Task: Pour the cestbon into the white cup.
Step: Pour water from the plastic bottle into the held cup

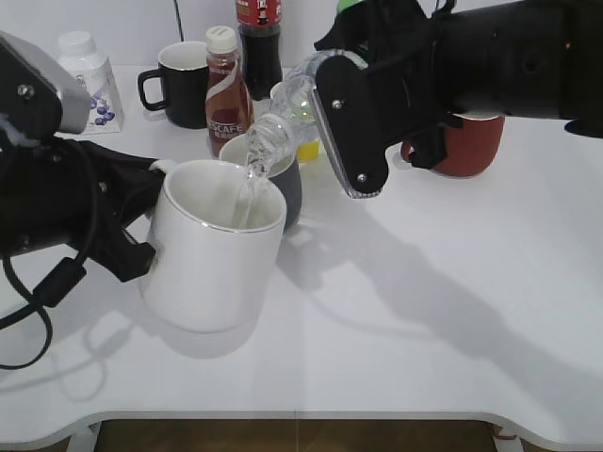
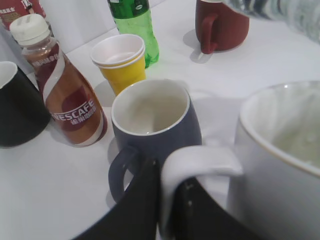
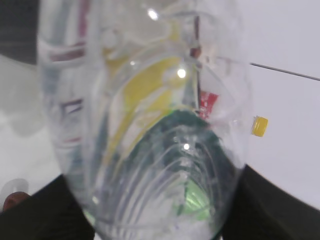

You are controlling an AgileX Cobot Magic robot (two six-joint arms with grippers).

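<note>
White cup [image 1: 215,247] is held tilted above white table [image 1: 405,311] before a pale wall [image 1: 141,24].

A dark grey ceramic mug [image 2: 152,125] with a pale inside stands on the white table [image 1: 424,311]. Just beside it stands a brown Nescafe coffee bottle [image 2: 62,87] with a cream cap, and behind it a stack of yellow paper cups [image 2: 121,62]. A bright green soda bottle [image 2: 134,27], a dark red mug [image 2: 220,25] and a black mug [image 1: 179,85] stand further back.
</note>
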